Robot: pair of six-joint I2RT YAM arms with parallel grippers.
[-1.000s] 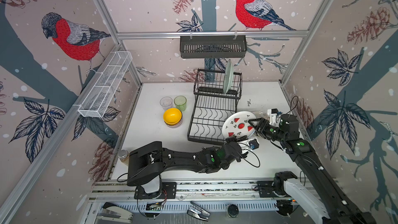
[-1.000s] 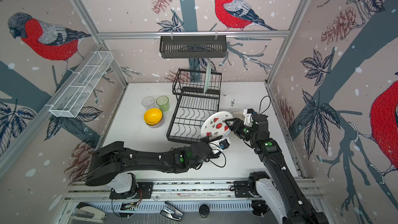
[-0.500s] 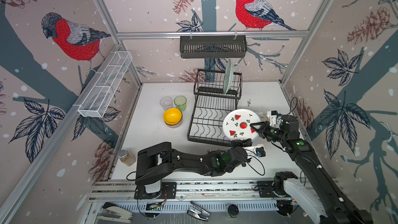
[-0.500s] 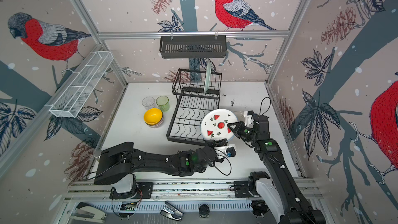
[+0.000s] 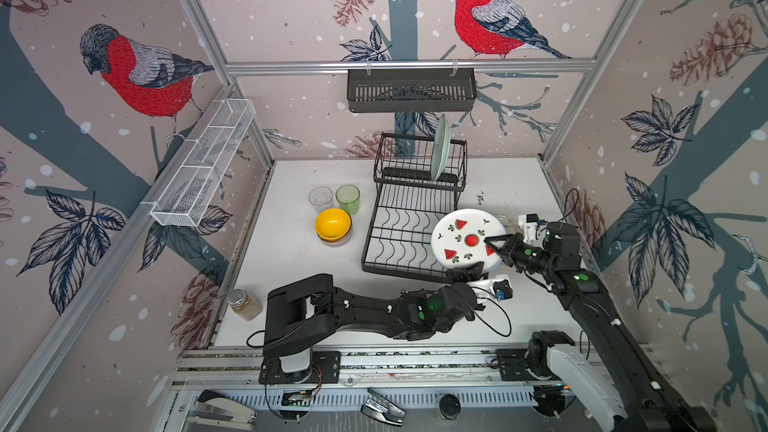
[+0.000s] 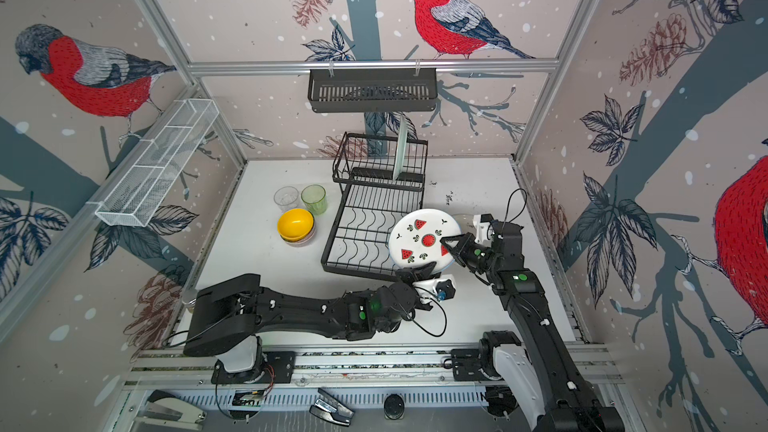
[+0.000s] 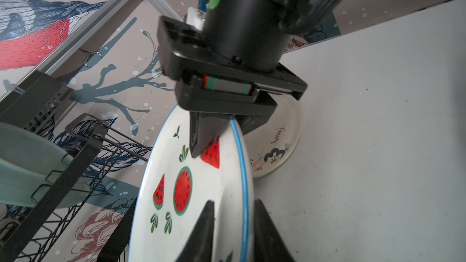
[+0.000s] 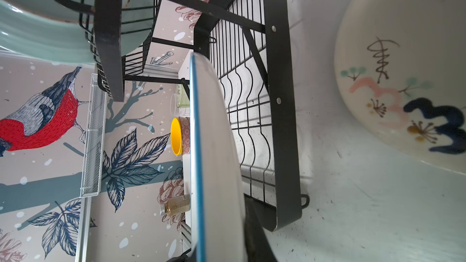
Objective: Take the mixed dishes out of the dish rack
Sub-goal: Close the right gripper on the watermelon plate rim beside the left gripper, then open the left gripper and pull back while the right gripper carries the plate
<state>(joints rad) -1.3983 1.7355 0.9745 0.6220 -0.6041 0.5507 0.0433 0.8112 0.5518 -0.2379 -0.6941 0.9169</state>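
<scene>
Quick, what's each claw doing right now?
Left claw: open, tips either side of the rim of the white round watermelon-patterned plate, seemingly not pinching.
Right claw: closed, holding that plate by its edge.

The right wrist view cuts off the cream plate (image 8: 403, 71) beside the rack (image 8: 282, 97) and the mint plate (image 8: 50, 36) in it.

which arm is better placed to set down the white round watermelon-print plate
Right. The right gripper is shut on the white round watermelon-print plate; the left gripper only straddles its edge, jaws open.
</scene>
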